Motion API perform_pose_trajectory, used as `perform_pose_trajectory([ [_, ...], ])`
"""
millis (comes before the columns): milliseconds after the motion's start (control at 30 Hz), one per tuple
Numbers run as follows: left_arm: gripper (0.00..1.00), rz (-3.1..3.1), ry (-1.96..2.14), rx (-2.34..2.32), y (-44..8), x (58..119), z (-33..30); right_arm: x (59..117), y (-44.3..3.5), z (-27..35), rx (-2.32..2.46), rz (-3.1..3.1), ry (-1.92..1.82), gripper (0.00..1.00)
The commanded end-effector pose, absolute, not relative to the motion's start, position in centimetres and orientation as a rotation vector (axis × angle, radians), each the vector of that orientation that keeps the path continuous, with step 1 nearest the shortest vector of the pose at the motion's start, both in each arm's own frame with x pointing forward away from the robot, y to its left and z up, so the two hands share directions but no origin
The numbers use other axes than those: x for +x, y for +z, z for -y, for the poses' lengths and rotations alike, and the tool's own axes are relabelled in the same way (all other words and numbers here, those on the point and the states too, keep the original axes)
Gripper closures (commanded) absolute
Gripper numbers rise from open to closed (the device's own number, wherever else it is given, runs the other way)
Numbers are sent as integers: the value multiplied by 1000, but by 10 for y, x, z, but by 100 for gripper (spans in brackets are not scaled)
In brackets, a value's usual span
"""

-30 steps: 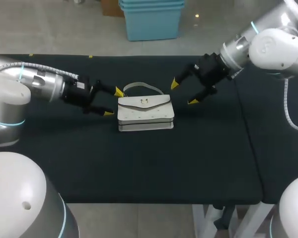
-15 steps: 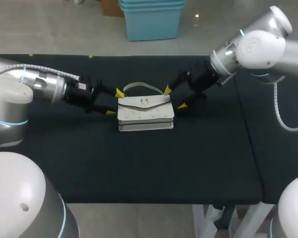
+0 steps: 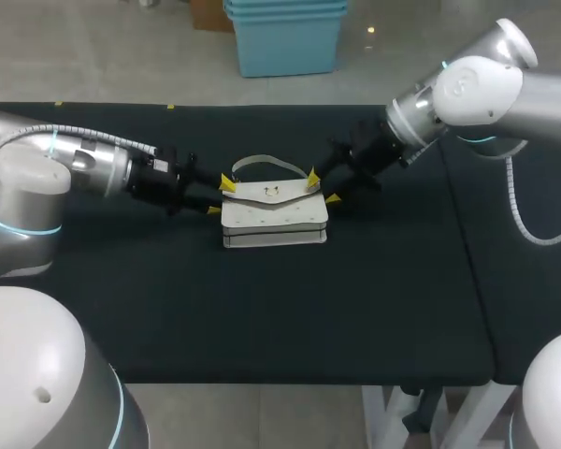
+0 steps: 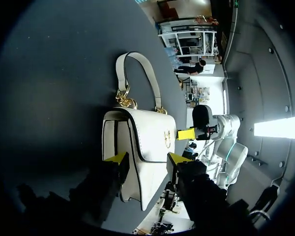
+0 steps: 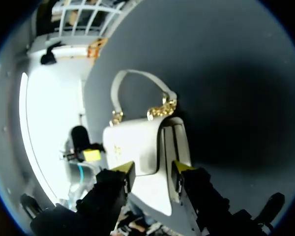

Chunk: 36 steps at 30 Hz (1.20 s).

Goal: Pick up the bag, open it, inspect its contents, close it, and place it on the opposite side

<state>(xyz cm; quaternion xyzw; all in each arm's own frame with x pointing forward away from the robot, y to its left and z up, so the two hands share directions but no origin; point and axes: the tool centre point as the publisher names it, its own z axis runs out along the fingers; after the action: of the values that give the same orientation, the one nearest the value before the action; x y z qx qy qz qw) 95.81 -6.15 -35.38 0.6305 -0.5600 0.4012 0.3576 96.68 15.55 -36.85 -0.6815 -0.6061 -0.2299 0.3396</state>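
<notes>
**Left gripper** [image 3: 220, 195]: fingers spread, one yellow tip on either side of the bag's left end. I saw no pinch. From its own wrist [image 4: 146, 160] the end panel sat between the tips.

**Right gripper** [image 3: 323, 186]: fingers likewise spread, straddling the bag's right end at the flap corner. Its wrist camera [image 5: 153, 169] showed the same, with nothing gripped.

**Bag** [image 3: 274, 213]: a small white handbag near the middle of the table, seemingly lying on its back with the flap up.
- A gold clasp [image 3: 273, 194] sat at the flap's centre.
- The handle [image 3: 262, 164] lay flat on the cloth on the far side, joined by gold chain links [image 4: 124, 100].
- It looked light and boxy, and I judged it stiff enough to keep its shape under a squeeze at the ends.
- The smooth skin could slip between hard tips.
- The handle looked the surest hold for lifting, though it would swing on its links.
- I judged the flap's lower edge beside the clasp the place to open it, while the other arm steadied an end.

**Table** [image 3: 262, 309]: a flat top under dark matte cloth, likely offering some grip against sliding. The bag lay well away from every edge. The cloth ran on well past each end of the bag, so either side looked reachable for setting it down.
</notes>
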Motion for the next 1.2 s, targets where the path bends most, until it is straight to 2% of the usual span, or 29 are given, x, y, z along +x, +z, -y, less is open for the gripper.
perform_pose_trajectory([
  [33, 94, 1436, 1036, 1640, -361, 962, 63, 971, -376, -160, -1762, 1573, -584, 58],
  [67, 100, 1430, 1037, 1652, -363, 963, 63, 971, -377, -160, -1761, 1572, -583, 63],
  [100, 100, 1425, 1034, 1653, -364, 963, 63, 971, -378, -160, -1761, 1571, -582, 89],
  [133, 100, 1422, 1034, 1653, -365, 964, 63, 971, -378, -161, -1760, 1571, -581, 100],
  [367, 100, 1421, 1045, 1656, -363, 963, 62, 969, -381, -159, -1760, 1559, -584, 100],
  [400, 86, 1423, 1048, 1655, -362, 963, 62, 969, -380, -158, -1761, 1559, -586, 68],
  [433, 71, 1426, 1051, 1655, -362, 962, 63, 969, -380, -158, -1762, 1560, -588, 52],
  [467, 64, 1428, 1052, 1655, -361, 962, 63, 968, -379, -158, -1762, 1560, -589, 18],
  [500, 64, 1429, 1054, 1654, -361, 962, 63, 968, -379, -158, -1763, 1560, -590, 2],
  [533, 66, 1429, 1057, 1654, -361, 962, 63, 968, -379, -159, -1763, 1561, -592, 2],
  [567, 71, 1429, 1058, 1655, -361, 962, 63, 968, -379, -159, -1762, 1560, -594, 5],
  [600, 91, 1428, 1060, 1655, -361, 962, 62, 968, -379, -159, -1761, 1560, -596, 35],
  [633, 100, 1427, 1060, 1656, -362, 963, 63, 968, -379, -159, -1760, 1560, -597, 58],
  [700, 100, 1426, 1058, 1657, -364, 964, 63, 968, -380, -160, -1756, 1557, -598, 100],
  [1067, 100, 1437, 1050, 1658, -368, 962, 63, 966, -385, -157, -1753, 1547, -592, 99],
  [1100, 100, 1445, 1055, 1657, -366, 961, 62, 966, -383, -156, -1756, 1549, -592, 56],
  [1133, 74, 1450, 1058, 1656, -364, 960, 62, 966, -381, -154, -1764, 1556, -593, 0],
  [1167, 55, 1458, 1066, 1657, -361, 958, 61, 966, -379, -152, -1775, 1564, -592, 0],
  [1200, 30, 1462, 1071, 1656, -359, 956, 60, 965, -377, -150, -1779, 1565, -594, 0],
])
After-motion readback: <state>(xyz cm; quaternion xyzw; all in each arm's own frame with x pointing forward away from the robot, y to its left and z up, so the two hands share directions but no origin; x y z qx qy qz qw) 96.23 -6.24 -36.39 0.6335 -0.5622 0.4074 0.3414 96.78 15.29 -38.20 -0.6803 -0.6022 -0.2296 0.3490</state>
